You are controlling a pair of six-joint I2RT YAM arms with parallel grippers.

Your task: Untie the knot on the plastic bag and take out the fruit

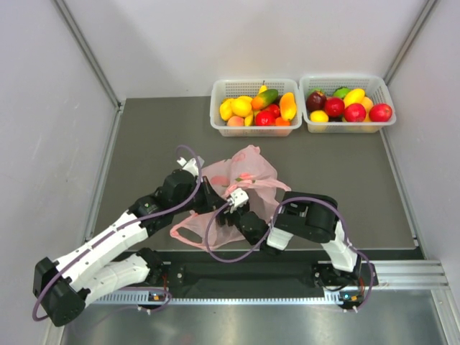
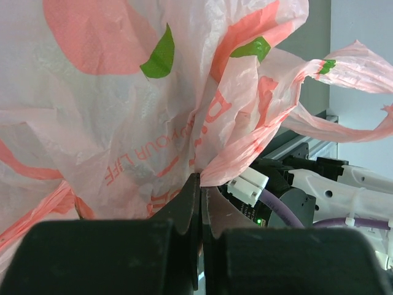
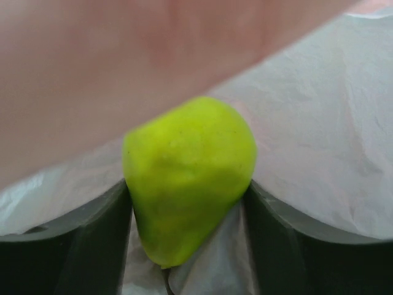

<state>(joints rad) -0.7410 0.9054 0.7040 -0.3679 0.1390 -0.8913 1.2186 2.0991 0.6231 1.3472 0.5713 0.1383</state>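
**Fruit between the jaws inside the bag, lift not yet made**

The table (image 1: 144,144) carries the plastic bag (image 1: 248,165), and everything here is placed from that bag. Beyond it, at the far edge, stand two white baskets (image 1: 256,82) of loose fruit. One handle loop (image 1: 188,233) trails from its near-left side. No knot is to be made out, and the mouth looks open.

At the bag's near-left side, the left gripper (image 2: 199,179) is fully closed on a pleat of pink film and holds it up. The right gripper (image 3: 187,196) reaches into the bag from its near side. Its jaws stand fairly wide, with a yellow-green fruit (image 3: 187,163) filling the gap and seemingly touching both fingers at its widest part.

The risks, as I judge them:
- The fruit tapers and is glossy, so a light squeeze may let it slip out as the arm draws back.
- Film lies just behind and over the fingers. If pinched along with the fruit, the bag would be dragged too.
- The left pinch is thin, and a tug could pull it free, so the mouth collapses.
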